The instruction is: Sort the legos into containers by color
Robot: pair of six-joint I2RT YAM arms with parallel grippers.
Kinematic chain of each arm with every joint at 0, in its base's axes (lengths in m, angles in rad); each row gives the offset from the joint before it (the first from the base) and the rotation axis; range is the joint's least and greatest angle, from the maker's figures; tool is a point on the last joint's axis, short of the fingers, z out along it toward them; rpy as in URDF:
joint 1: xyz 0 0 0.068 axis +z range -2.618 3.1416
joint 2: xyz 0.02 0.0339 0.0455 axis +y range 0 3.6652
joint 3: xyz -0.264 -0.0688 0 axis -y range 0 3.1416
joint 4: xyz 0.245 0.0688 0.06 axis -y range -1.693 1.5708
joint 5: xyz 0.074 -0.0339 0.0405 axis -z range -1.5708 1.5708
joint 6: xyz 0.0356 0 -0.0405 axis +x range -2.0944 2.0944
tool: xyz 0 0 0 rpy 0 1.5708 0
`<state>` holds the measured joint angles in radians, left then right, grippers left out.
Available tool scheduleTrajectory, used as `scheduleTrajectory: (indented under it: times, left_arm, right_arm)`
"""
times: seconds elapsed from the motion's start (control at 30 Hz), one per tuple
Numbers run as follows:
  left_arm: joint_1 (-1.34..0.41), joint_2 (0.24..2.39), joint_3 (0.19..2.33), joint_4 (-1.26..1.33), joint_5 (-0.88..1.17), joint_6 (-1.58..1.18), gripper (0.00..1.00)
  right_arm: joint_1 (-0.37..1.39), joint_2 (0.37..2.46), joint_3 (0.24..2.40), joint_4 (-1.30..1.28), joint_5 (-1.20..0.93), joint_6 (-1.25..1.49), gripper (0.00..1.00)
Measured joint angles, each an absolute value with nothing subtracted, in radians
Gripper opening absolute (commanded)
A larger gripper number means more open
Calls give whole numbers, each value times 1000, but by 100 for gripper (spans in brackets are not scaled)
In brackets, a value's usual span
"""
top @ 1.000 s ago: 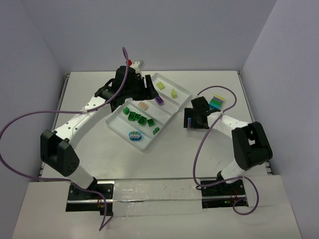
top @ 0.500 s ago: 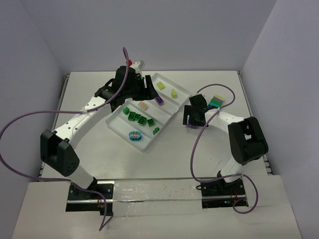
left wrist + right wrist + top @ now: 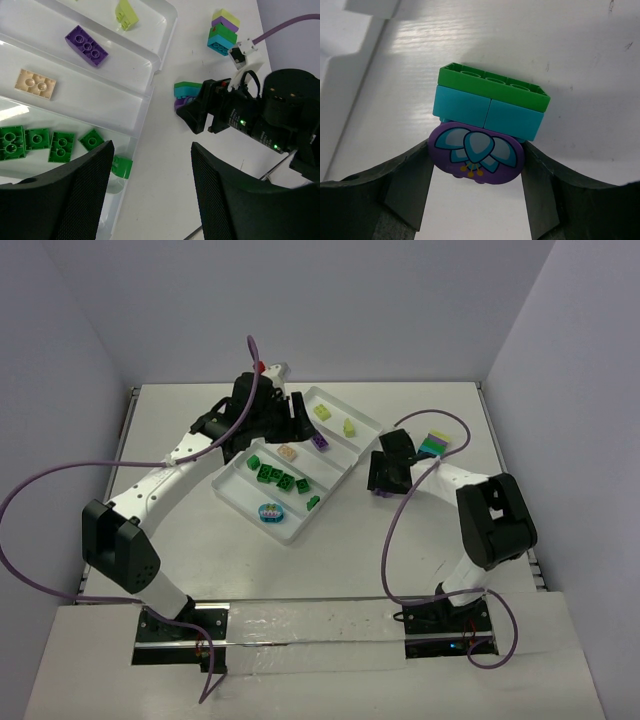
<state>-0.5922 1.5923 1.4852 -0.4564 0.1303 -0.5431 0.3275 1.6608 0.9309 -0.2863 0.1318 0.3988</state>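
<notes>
My right gripper [image 3: 476, 170] is shut on a clump of legos [image 3: 490, 107] on the table right of the tray: a green brick on top, teal in the middle, and a purple oval piece [image 3: 476, 155] with both fingers pressed to its sides. From above, this right gripper [image 3: 378, 480] sits beside the containers [image 3: 290, 537]. My left gripper [image 3: 150, 195] hangs open and empty over the tray's back part. The compartments hold a purple brick [image 3: 86, 45], a peach brick [image 3: 35, 84], green bricks [image 3: 37, 142] and a yellow-green brick [image 3: 126, 13].
A second multi-colour clump [image 3: 434, 444] lies on the table behind the right arm, by its purple cable. A small green brick [image 3: 120, 166] rests at the tray's near wall. A teal oval piece [image 3: 270, 511] lies in the front compartment.
The right gripper has shifted slightly left and its jaws have closed in onto the clump. The left arm has not moved.
</notes>
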Motion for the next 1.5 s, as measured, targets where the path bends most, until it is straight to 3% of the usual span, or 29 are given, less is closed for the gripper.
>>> scheduleTrajectory:
  times: [0.2, 0.47, 0.83, 1.17, 1.5]
  left_arm:
    - [-588, 1677, 1547, -490, 165, -576, 71]
    - [-586, 1849, 1570, -419, 413, -641, 73]
    - [-586, 1879, 1528, -153, 681, -818, 73]
    - [-621, 2013, 1549, -150, 725, -858, 73]
    - [-637, 2020, 1549, -154, 770, -861, 60]
  right_arm:
    - [331, 1457, 891, -288, 28, 386, 27]
    - [343, 1223, 833, -219, -182, 351, 28]
    - [360, 1153, 770, -211, -293, 285, 28]
    - [364, 1145, 770, -223, -335, 260, 29]
    - [368, 1145, 770, -238, -342, 245, 30]
